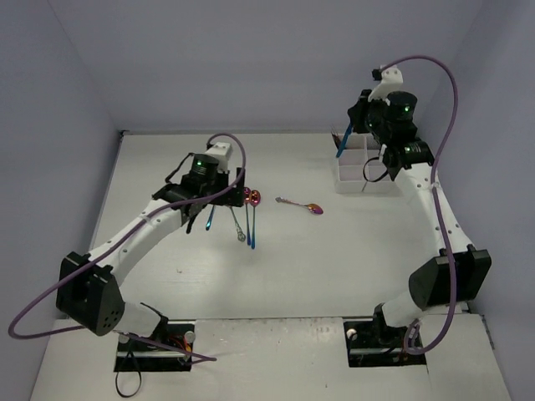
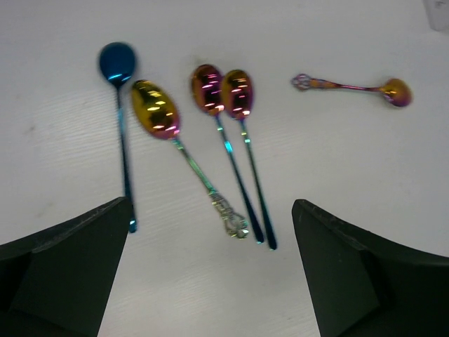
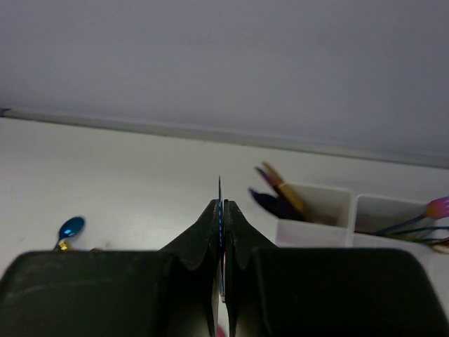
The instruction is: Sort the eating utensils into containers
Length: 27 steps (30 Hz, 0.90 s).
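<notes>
Dark fingers (image 2: 63,274) of the left pincer (image 2: 210,270) stand wide apart over the table (image 2: 365,175), where a blue spoon (image 2: 116,62) lies at eleven o'clock, a gold spoon (image 2: 156,109) beside it, two pink-gold spoons (image 2: 208,89) at twelve. A small spoon (image 2: 351,86) lies alone at two. The right pincer (image 3: 222,217) is clamped on a thin blue utensil (image 1: 343,144) just beside the white tray (image 1: 351,182), at the table's two o'clock.
</notes>
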Available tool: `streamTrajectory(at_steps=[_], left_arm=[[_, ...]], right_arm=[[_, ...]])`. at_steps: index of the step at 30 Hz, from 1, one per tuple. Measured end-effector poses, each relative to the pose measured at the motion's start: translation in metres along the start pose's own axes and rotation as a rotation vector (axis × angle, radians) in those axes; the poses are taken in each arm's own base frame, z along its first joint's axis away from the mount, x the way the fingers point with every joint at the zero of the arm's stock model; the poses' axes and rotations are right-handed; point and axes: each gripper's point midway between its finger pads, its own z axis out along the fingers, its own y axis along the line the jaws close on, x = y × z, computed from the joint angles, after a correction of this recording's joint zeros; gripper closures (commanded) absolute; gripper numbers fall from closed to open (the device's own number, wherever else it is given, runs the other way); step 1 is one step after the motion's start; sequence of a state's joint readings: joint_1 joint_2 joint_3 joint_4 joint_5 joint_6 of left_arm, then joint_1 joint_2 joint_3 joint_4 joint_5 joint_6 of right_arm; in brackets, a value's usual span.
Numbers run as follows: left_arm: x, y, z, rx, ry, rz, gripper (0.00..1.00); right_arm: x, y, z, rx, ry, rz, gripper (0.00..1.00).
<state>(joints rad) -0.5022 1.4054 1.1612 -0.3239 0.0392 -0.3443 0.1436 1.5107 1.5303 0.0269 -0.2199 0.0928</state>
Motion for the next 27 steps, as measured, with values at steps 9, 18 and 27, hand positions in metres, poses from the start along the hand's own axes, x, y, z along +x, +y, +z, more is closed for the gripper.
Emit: streamTrajectory(at_steps=[9, 18, 27], left_arm=[[0.042, 0.102, -0.033, -0.265, 0.050, -0.081, 0.03], [0.058, 0.120, -0.037, -0.343, 0.062, -0.050, 0.03], [0.054, 0.124, -0.037, -0.368, 0.041, -0.043, 0.03]], right_arm=[[-0.008, -0.048, 0.055, 0.184, -0.011, -0.203, 1.00], [0.049, -0.087, 0.108, 0.269, 0.069, -0.272, 1.00], [0.076, -0.102, 0.121, 0.302, 0.035, -0.267, 1.00]])
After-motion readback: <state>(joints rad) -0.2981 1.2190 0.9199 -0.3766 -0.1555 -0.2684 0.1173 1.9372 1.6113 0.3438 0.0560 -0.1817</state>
